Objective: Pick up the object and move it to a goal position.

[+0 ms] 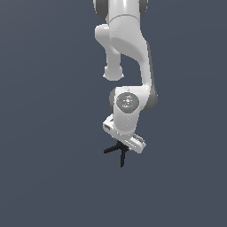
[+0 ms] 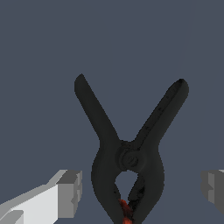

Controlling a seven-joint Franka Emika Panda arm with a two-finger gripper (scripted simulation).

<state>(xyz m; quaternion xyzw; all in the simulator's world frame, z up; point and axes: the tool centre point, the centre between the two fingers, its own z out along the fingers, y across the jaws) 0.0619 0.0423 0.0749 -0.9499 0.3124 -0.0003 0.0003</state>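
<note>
On the bare grey tabletop [image 1: 53, 177], the clamp [image 2: 127, 157] sits between the spread end effector [image 2: 142, 186], handles pointing toward twelve o'clock.

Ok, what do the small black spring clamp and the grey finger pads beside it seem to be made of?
The small black spring clamp looks like matte black plastic: dull, no sharp glints, with a round pivot at its middle. Its red tip may be a rubbery cap, too small to tell. The grey finger pads of the white hand look like flat matte rubber or plastic. It's a render, so uncertain.
</note>
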